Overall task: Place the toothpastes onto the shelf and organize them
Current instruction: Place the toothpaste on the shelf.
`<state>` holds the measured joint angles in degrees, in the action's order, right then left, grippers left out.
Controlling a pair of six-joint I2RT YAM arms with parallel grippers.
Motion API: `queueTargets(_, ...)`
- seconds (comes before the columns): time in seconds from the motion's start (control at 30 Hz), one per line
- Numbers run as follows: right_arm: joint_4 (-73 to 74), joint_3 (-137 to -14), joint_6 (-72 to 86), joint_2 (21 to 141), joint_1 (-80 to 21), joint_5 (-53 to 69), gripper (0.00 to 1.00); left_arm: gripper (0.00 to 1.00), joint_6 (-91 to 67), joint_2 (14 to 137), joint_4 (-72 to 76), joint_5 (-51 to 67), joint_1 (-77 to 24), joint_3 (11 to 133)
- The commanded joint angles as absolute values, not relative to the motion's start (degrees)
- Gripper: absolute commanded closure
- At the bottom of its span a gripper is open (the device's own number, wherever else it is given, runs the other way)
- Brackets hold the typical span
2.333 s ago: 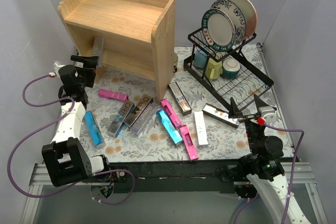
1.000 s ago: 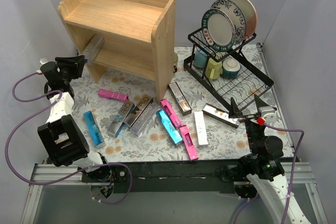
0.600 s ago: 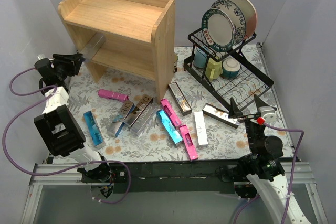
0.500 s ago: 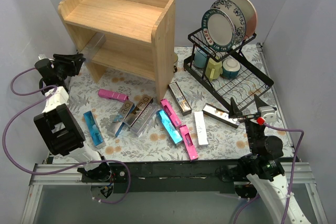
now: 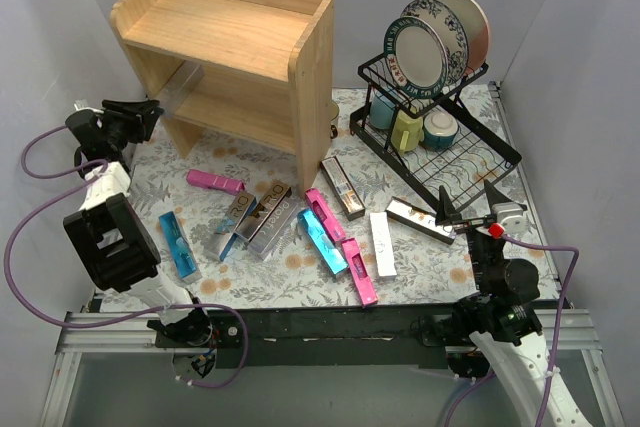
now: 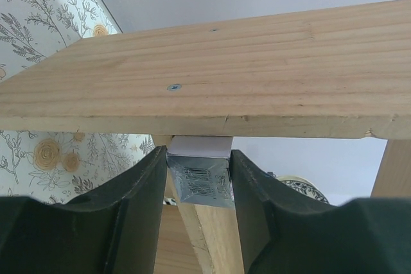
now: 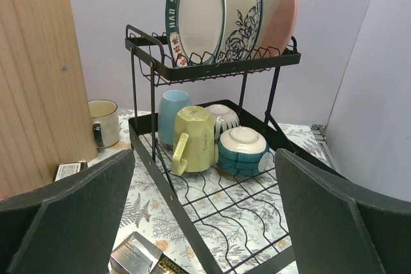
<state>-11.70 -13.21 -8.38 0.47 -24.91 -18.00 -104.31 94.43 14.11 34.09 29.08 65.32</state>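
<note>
well, a floral-print table (image 5: 250,159) between grey walls (image 5: 590,77) — left claw (image 6: 199,172) grips a silver toothpaste (image 6: 200,183), right claw (image 7: 204,165) wide.

Bright, even, soft light from above; faint shadows under shelf (image 5: 230,32) and rack (image 5: 440,137). Sheen on foil cartons (image 5: 322,237). Nearest foreground in wrist views slightly soft.

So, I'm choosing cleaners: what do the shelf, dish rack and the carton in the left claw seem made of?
Shelf: pale, matte wood, grain and a screw head showing. Dish rack: thin black wire, probably coated metal. Toothpaste carton: likely cardboard with shiny silver print, creased folds on its end flap.
</note>
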Motion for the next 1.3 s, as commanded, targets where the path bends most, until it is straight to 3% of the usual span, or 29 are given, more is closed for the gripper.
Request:
queueTargets(0.0,-13.0,-14.0,-9.0,-2.8,-25.3,-18.2,0.01,0.55,-102.2,95.0,11.6,33.6,29.4,67.6)
queueTargets(0.1,-13.0,-14.0,-9.0,-3.0,-25.3,-18.2,0.01,0.48,-101.5,95.1,10.2,33.7,29.4,68.5)
queueTargets(0.23,-13.0,-14.1,-9.0,-3.0,-25.2,-18.1,0.01,0.24,-99.7,94.3,6.7,34.1,29.4,69.9)
queueTargets(0.37,-13.0,-14.1,-9.0,-3.1,-25.3,-18.2,0.01,0.12,-97.5,91.0,2.4,31.5,29.5,69.6)
queueTargets(0.43,-13.0,-14.1,-9.0,-3.2,-25.3,-18.1,0.01,0.11,-97.4,88.8,1.6,29.7,29.4,68.4)
queueTargets(0.67,-12.9,-14.1,-9.0,-3.3,-25.3,-17.8,0.01,0.21,-100.0,85.1,3.5,29.5,29.4,66.9)
queueTargets(0.8,-13.0,-14.1,-8.9,-3.2,-25.3,-17.9,0.01,0.35,-102.2,85.3,6.0,30.8,29.4,67.0)
queueTargets(0.93,-13.0,-14.1,-9.0,-3.2,-25.3,-17.8,0.02,0.43,-103.2,87.0,6.1,32.8,29.4,68.1)
queueTargets(1.27,-13.0,-14.1,-9.0,-3.0,-25.3,-18.1,0.02,0.48,-103.3,89.6,6.3,33.6,28.7,70.2)
